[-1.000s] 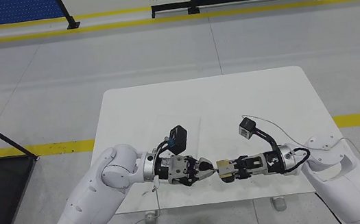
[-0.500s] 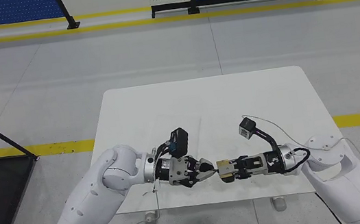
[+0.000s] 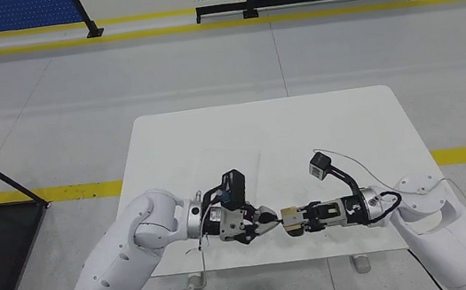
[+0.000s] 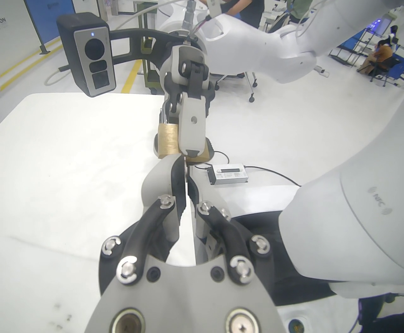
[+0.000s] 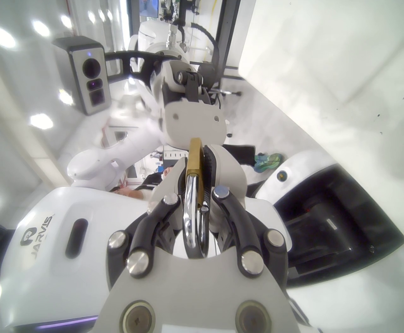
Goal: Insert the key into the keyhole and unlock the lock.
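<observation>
Padlock (rigid brass, likely heavy and slick) sits clamped by its flat sides in the right gripper — left gripper, at its 9 o'clock, is pinched narrow on the thin key.

No print can be made out on the lock. A label is borne by the grey box on the floor, its print too small to be read. Dark letters on a pale panel are cut off at the edge.
</observation>
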Available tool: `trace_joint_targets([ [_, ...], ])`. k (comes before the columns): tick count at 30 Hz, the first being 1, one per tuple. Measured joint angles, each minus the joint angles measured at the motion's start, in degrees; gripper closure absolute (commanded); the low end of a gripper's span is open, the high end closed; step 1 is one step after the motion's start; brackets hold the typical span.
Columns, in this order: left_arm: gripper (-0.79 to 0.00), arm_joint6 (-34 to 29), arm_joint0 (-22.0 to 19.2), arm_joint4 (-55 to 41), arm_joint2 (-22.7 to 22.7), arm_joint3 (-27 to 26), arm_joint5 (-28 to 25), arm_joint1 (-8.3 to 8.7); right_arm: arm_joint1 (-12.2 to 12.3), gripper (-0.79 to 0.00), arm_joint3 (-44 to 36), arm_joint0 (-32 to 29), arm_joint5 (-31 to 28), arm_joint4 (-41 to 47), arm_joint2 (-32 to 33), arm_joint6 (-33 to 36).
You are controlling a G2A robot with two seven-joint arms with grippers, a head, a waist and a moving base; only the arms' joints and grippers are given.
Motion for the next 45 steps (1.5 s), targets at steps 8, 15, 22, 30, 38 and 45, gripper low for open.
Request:
trace_joint_targets([
  [8, 0.000, 3.5, 0.8, 4.4, -0.6, -0.9, 0.0, 0.10, 0.0, 0.000, 0.0, 0.0, 0.0, 0.0, 0.0, 0.0],
  [15, 0.000, 6.1, 1.5, 7.6, -0.8, -1.3, 0.0, 0.19, 0.0, 0.000, 0.0, 0.0, 0.0, 0.0, 0.0, 0.0],
  [22, -0.323, 7.5, 1.6, 9.1, -0.7, -1.4, 0.0, 0.30, 0.0, 0.000, 0.0, 0.0, 0.0, 0.0, 0.0, 0.0],
  [30, -0.785, 7.5, 2.1, 8.7, -1.8, -1.9, 0.0, 0.79, 0.0, 0.000, 0.0, 0.0, 0.0, 0.0, 0.0, 0.0],
  [38, -0.785, 8.6, 6.1, 6.4, -8.7, -4.2, 0.0, 2.93, 0.0, 0.000, 0.0, 0.0, 0.0, 0.0, 0.0, 0.0],
  [45, -0.785, 9.5, 11.4, 4.5, -17.7, -7.4, 0.0, 5.47, 0.0, 0.000, 0.0, 0.0, 0.0, 0.0, 0.0, 0.0],
])
